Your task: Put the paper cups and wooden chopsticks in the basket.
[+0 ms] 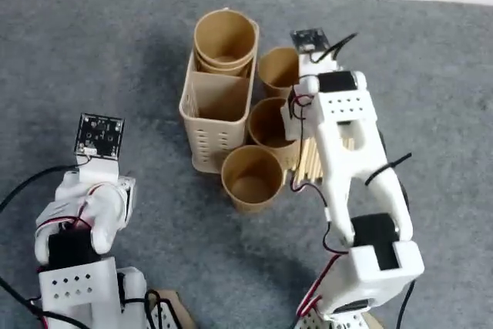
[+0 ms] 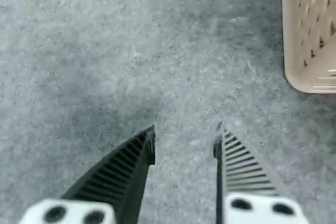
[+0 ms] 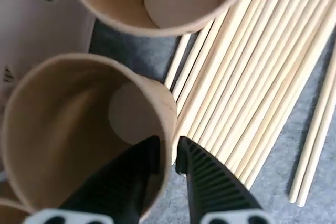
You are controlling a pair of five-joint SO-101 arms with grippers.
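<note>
The right gripper (image 3: 167, 148) is pinched on the rim of the middle paper cup (image 3: 68, 129), one finger inside and one outside. The jaws are nearly closed with the cup wall between them (can't tell if the cup is lifted off the mat). That cup is just beside the basket (image 1: 202, 144), between two loose ones: the near cup (image 1: 252, 177) toward the arm bases and the far cup (image 1: 277, 71) beyond it. The stacked cups (image 1: 225, 36) sit in the basket's far compartment. The wooden chopsticks (image 3: 252, 77) lie bundled on the grey mat (image 1: 115, 52), close against the held cup on the side away from the basket. The left gripper (image 2: 186, 137) hangs over bare mat with its jaws wide apart, holding nothing, and a basket corner nearby.
</note>
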